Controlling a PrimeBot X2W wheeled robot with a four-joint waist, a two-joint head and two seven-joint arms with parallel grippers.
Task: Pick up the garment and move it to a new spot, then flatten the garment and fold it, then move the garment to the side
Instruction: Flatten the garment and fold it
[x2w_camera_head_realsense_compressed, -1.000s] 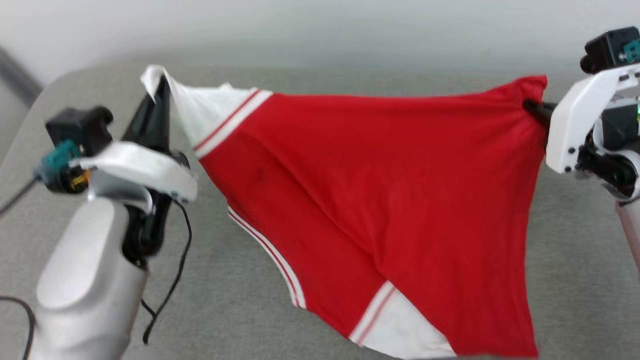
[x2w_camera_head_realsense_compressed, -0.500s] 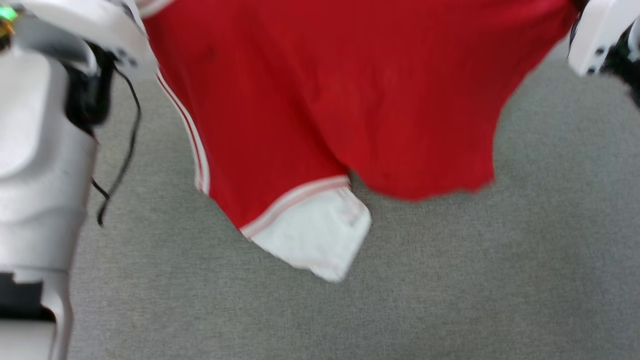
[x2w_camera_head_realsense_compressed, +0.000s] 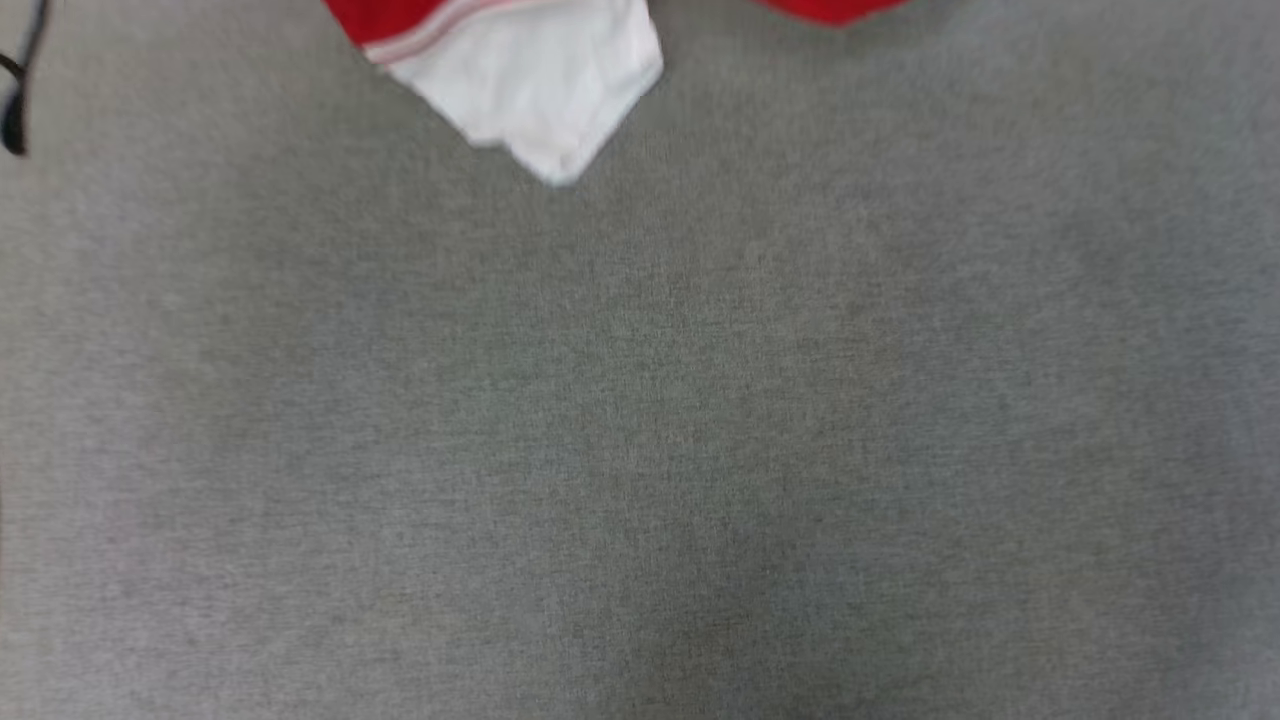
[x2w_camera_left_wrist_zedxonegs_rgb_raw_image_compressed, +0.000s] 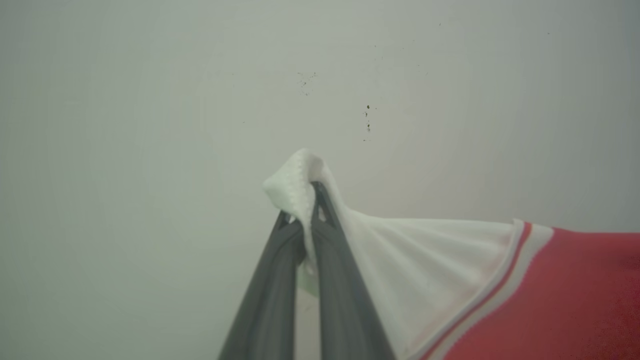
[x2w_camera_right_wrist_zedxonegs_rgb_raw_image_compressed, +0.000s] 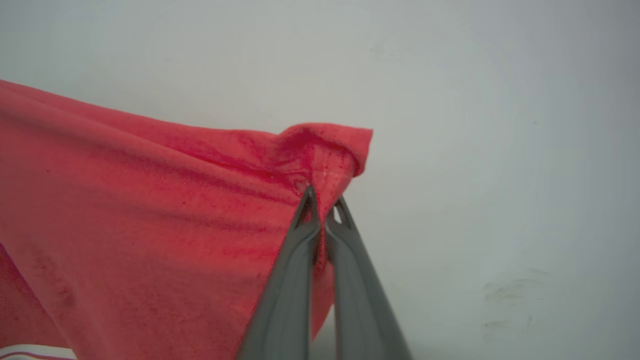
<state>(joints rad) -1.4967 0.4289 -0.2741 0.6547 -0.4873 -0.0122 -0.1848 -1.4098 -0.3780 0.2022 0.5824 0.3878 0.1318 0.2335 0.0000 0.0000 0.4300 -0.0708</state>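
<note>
Left gripper (x2w_camera_left_wrist_zedxonegs_rgb_raw_image_compressed: 303, 212) is clamped tight on a white sleeve corner of the one garment (x2w_camera_left_wrist_zedxonegs_rgb_raw_image_compressed: 575, 300), with cloth bunched over its tips at mid-frame in the left wrist view. Right gripper (x2w_camera_right_wrist_zedxonegs_rgb_raw_image_compressed: 322, 207) is pinched closed on a red corner at mid-frame in the right wrist view, red cloth spreading to the left edge. A pale wall (x2w_camera_left_wrist_zedxonegs_rgb_raw_image_compressed: 150, 100) lies behind each, with a few dark specks (x2w_camera_left_wrist_zedxonegs_rgb_raw_image_compressed: 368, 117) above centre. In the head view, one hanging white sleeve (x2w_camera_head_realsense_compressed: 530, 90) and one red tip (x2w_camera_head_realsense_compressed: 830, 8) show at the top edge over a grey fabric surface (x2w_camera_head_realsense_compressed: 640, 450); whether they touch it I cannot tell. One black cable (x2w_camera_head_realsense_compressed: 14, 110) sits at the upper left edge.
</note>
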